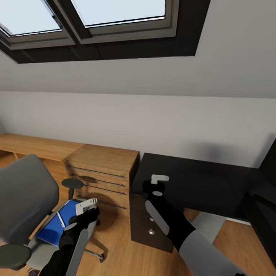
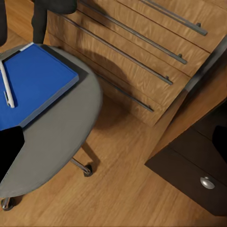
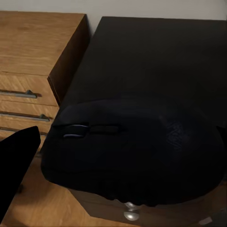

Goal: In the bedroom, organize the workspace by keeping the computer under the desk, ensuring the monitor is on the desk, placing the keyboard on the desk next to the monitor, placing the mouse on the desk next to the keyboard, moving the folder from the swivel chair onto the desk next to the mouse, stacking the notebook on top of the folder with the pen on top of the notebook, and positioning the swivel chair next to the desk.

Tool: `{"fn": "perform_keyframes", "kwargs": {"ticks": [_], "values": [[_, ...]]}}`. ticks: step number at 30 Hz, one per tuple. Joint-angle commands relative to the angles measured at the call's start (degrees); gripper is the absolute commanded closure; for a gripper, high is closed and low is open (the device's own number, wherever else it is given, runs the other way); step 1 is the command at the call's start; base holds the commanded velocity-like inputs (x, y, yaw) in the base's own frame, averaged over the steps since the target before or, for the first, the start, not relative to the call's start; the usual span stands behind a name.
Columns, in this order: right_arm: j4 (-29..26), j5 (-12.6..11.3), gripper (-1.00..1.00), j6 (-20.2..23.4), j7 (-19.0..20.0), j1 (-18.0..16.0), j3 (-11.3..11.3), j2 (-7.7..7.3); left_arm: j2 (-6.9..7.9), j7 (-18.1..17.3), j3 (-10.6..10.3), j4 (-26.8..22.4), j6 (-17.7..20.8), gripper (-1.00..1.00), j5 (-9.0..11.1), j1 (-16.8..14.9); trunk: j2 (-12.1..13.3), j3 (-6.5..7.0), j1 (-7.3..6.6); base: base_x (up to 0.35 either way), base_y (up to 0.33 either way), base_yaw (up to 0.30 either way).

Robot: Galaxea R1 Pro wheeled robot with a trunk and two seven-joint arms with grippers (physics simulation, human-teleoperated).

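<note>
The right claw [image 1: 150, 188] grips the mouse [image 3: 135, 151] above the near left corner of the desk [image 1: 191, 180]. In the right wrist view the dark mouse hides most of the claw's fingers, and one black finger [image 3: 16, 161] shows at the left edge and the tip of the other at the right edge. The left claw [image 1: 87, 209] hangs over the swivel chair [image 1: 23, 199], left of the desk; whether it is spread or pinched together cannot be told. The blue folder [image 2: 35, 82] lies on the chair's seat with the white pen [image 2: 6, 85] on top. A dark edge shows under the folder's far side; what it is cannot be told. The wooden drawer chest [image 1: 101, 172] stands against the desk's left end. A dark shape at the desk's right end is cut off by the picture edge.
</note>
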Motion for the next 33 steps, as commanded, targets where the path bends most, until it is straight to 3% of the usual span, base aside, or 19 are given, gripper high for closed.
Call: {"fn": "perform_keyframes", "kwargs": {"ticks": [1, 8, 13, 15, 16, 20, 23, 29, 30, 31, 33], "values": [[-0.06, -0.27, 1.00, 0.27, -0.39, -0.07, 0.15, -0.03, -0.03, 0.42, 0.03, -0.08, 0.16, -1.00, 0.60, -0.05, -0.06, -0.07, 0.01, 0.011, 0.000, 0.032], [0.36, -0.25, 1.00, 0.35, -0.01, -0.07, 0.14, -0.06, -0.03, 0.42, 0.03, -0.06, 0.13, -1.00, 0.60, -0.05, -0.06, -0.06, 0.01, 0.021, 0.000, 0.007], [2.19, -0.02, 1.00, -0.40, 1.64, -0.07, 0.24, -0.19, -0.03, 0.42, 0.03, -0.08, 0.05, -1.00, 0.60, -0.05, -0.06, -0.06, 0.01, 0.274, 0.000, 0.000], [3.46, 0.09, 1.00, -1.41, 5.24, -0.07, 0.23, -0.61, -0.03, 0.42, 0.03, -0.08, 0.02, -1.00, 0.60, -0.05, -0.06, -0.06, 0.01, 0.312, 0.000, 0.000], [5.68, 0.21, 1.00, -2.08, 10.94, -0.07, 0.14, -1.03, -0.03, 0.42, 0.03, -0.09, 0.01, -1.00, 0.60, -0.05, -0.06, -0.06, 0.01, 0.318, 0.006, 0.000], [9.85, 0.34, 1.00, -2.51, 21.12, -0.11, -0.16, -1.35, -0.03, 0.42, 0.03, -0.09, 0.00, -1.00, 0.60, -0.05, -0.06, -0.06, 0.01, 0.319, 0.084, 0.000], [11.90, 0.40, 1.00, -3.41, 25.60, -0.14, -0.25, -1.57, -0.03, 0.42, 0.03, -0.09, 0.00, -1.00, 0.60, -0.05, -0.06, -0.06, 0.01, 0.316, 0.159, 0.000], [18.00, 0.38, 1.00, -7.43, 28.92, -0.33, -0.33, -1.65, -0.03, 0.39, 0.03, -0.09, 0.00, -1.00, 0.60, -0.05, -0.06, -0.06, 0.01, 0.305, 0.196, 0.000], [21.94, 0.36, 1.00, -9.33, 30.21, -0.51, -0.31, -1.59, -0.03, 0.38, -0.01, -0.13, 0.00, -1.00, 0.60, -0.05, -0.06, -0.06, 0.01, 0.300, 0.208, 0.000], [29.92, 0.35, 1.00, -12.76, 34.42, -2.19, -0.30, -1.53, -0.03, 0.38, -0.19, -0.16, 0.08, -1.00, 0.60, -0.05, -0.06, -0.06, 0.01, 0.161, 0.109, 0.000], [32.56, 0.35, 1.00, -13.77, 35.73, -3.41, -0.30, -1.55, -0.09, 0.40, -0.29, -0.25, 0.19, -1.00, 0.60, -0.05, -0.06, -0.06, 0.01, 0.085, 0.057, 0.000]]}}
